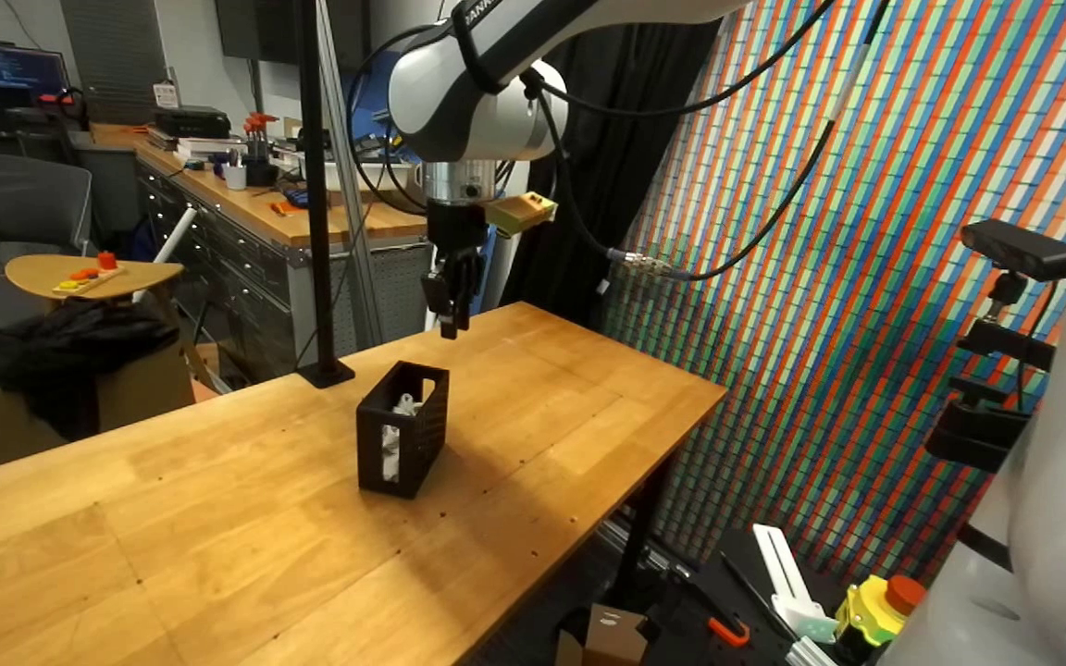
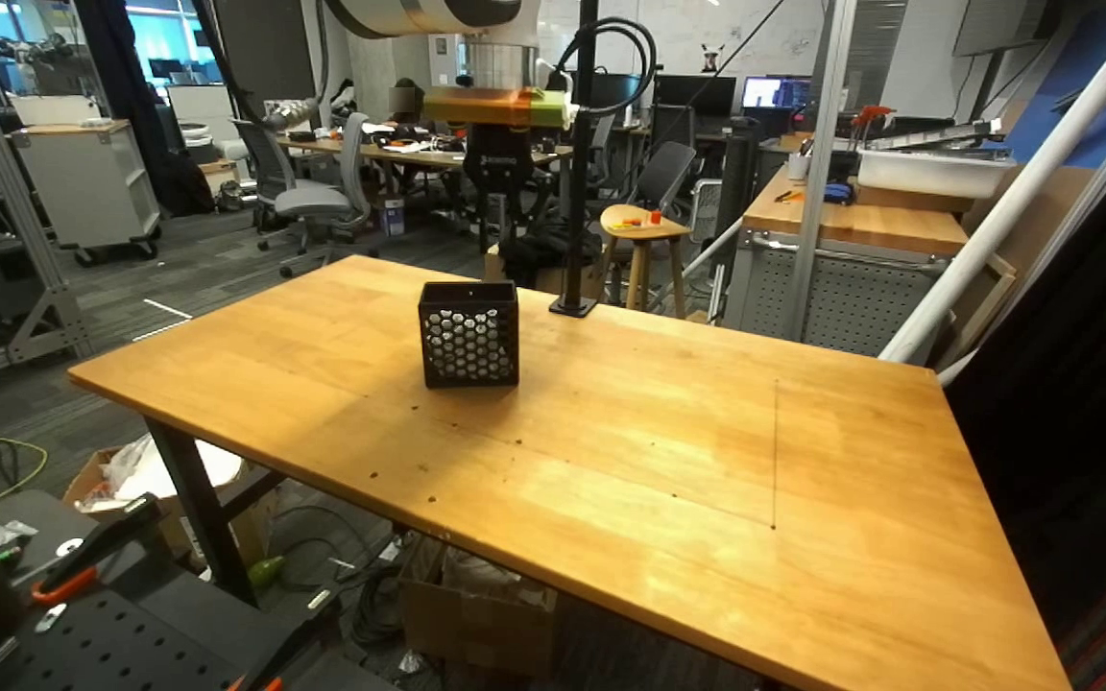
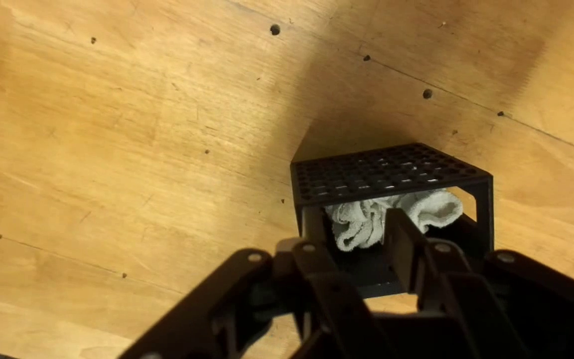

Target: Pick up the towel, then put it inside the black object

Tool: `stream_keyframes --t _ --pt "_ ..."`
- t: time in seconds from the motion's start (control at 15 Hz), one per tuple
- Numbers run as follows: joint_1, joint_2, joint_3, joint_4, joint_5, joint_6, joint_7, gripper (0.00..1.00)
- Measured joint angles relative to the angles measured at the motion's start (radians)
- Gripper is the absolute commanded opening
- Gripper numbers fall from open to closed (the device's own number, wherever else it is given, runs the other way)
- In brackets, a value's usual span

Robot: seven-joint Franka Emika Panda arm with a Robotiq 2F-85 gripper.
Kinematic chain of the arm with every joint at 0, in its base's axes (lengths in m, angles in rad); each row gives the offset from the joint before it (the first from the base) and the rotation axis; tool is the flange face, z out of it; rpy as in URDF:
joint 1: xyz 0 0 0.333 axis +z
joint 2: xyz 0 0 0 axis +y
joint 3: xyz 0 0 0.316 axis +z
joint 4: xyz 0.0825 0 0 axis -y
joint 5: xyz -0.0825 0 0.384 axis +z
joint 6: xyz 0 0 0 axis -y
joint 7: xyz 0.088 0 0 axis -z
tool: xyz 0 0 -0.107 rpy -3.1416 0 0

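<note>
While the white towel (image 3: 366,214) sits bunched inside the black honeycomb basket (image 1: 422,444), the gripper (image 1: 456,328) hangs higher up, jaws partway apart, gripping nothing! Placement looks done, so the danger is a needless dip: low jaws could snag the towel and drag it out, or tip the basket.

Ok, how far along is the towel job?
Done: the white towel lies bunched inside the black basket, showing through its openings in both exterior views. In hand: nothing; the fingers stand apart above the basket, with no cloth in their grip. Left: apparently only backing away, since the towel looks fully in.
</note>
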Motion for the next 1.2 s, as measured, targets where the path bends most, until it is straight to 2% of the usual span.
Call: stream_keyframes --t 1.2 --pt "0.002 0.018 0.001 0.001 0.0 0.001 0.0 0.42"
